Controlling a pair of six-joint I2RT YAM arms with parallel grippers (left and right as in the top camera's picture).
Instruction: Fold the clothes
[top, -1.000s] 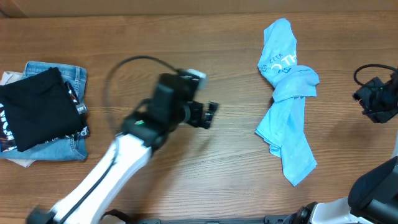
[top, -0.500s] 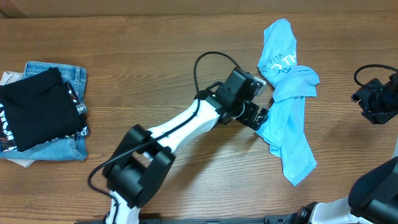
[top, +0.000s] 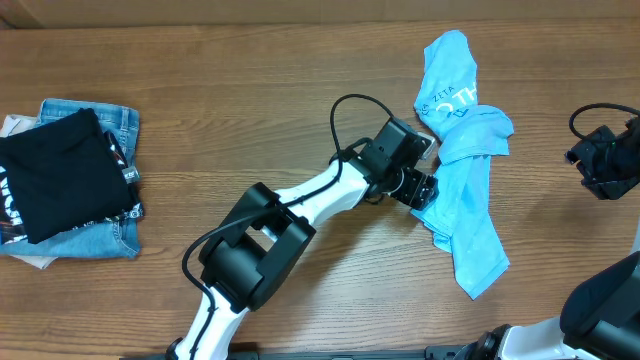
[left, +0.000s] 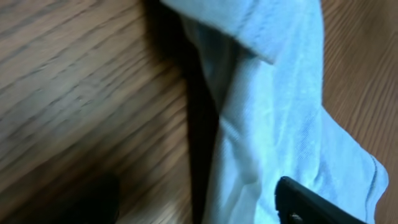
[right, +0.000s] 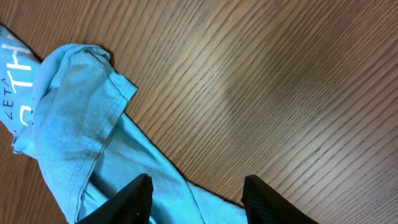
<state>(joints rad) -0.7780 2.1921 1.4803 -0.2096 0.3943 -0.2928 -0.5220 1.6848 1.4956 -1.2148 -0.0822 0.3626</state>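
**Overhead:** The T-shirt (top: 465, 170) lies right of centre on the wooden table (top: 300, 80). It is bunched into a long twisted strip, w/ its long axis running from the far side to the near side and the near end drifting a bit to the right. A knot-like bulge sits about mid-length. The left gripper (top: 422, 190) is at the strip's left edge, just below this bulge, so the cloth lies directly to its right. The right gripper (top: 600, 160) is well apart on the other side, so the left arm is judged the nearer one. A black garment (top: 55, 185) on jeans (top: 115, 240) is stacked far to the left, not involved.

**Left wrist:** Soft, thin, matte cotton is seen w/ limp folds and a dark shadow under its edge. One finger (left: 311, 202) is over the cloth and the other, blurred, is over bare wood. The jaws stand apart w/ the shirt edge between them, and nothing is clamped yet. A pinch on this edge is probably the coming move.

**Right wrist:** Both fingers (right: 134, 199) are spread and nothing is held. A sleeve w/ stitched hem and white lettering (right: 15, 68) is visible on the grained wood.
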